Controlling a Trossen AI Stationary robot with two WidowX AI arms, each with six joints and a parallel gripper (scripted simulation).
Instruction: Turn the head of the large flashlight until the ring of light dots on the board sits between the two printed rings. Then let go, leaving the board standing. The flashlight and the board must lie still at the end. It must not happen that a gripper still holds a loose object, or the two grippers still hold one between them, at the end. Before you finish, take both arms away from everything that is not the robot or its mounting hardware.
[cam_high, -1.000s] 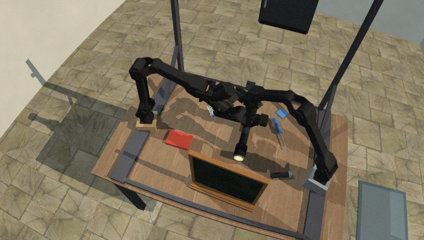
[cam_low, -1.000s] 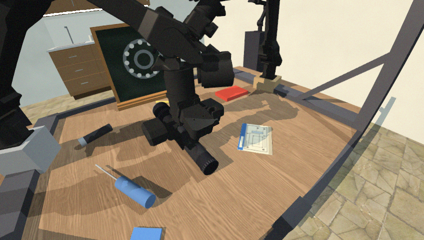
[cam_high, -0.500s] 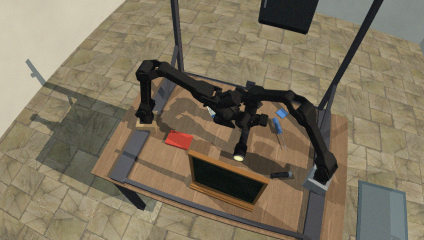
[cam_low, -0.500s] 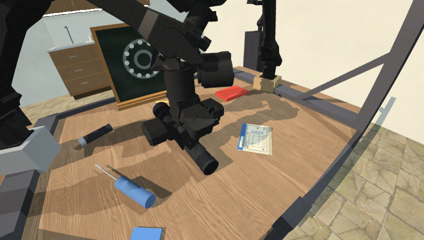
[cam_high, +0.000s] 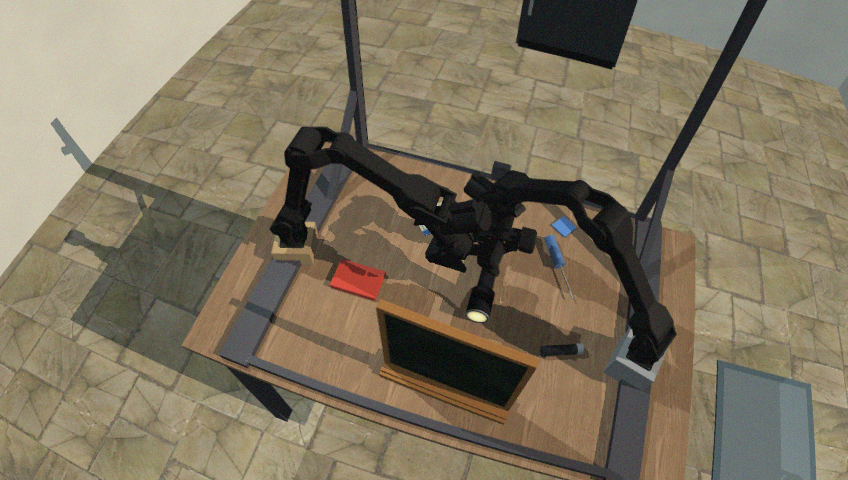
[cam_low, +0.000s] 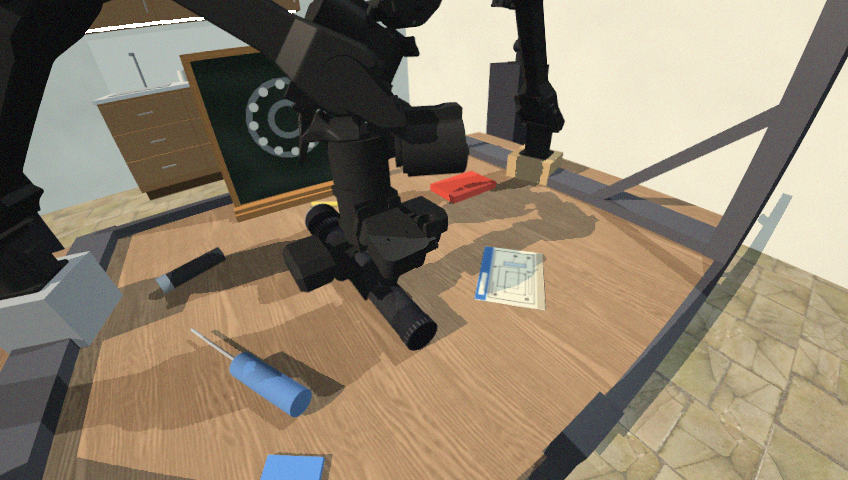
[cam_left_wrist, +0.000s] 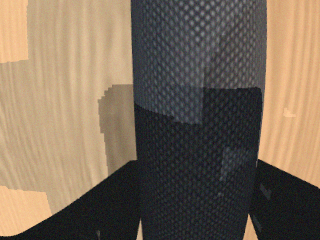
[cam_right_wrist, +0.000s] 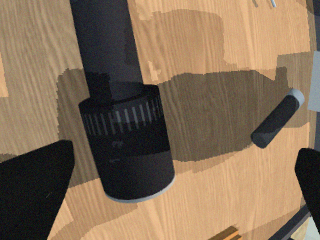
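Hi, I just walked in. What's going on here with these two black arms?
The left gripper is shut around a large flashlight, whose lens glows toward a standing board. The right gripper hangs open by the head, holding nothing. The light dots lie on the outer printed ring, so the head seemingly needs turning to bring them between the rings.

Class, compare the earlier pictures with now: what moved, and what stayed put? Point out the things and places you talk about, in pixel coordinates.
The right gripper (cam_high: 450, 252) (cam_right_wrist: 190, 157), open, shifted toward the board (cam_high: 455, 356) (cam_low: 220, 118). Nothing was newly grasped or released. The left gripper (cam_high: 498, 237) (cam_low: 363, 258) (cam_left_wrist: 193, 170) stayed around the large flashlight (cam_high: 479, 300) (cam_low: 410, 321) (cam_left_wrist: 200, 75) (cam_right_wrist: 131, 145); the board stayed standing.
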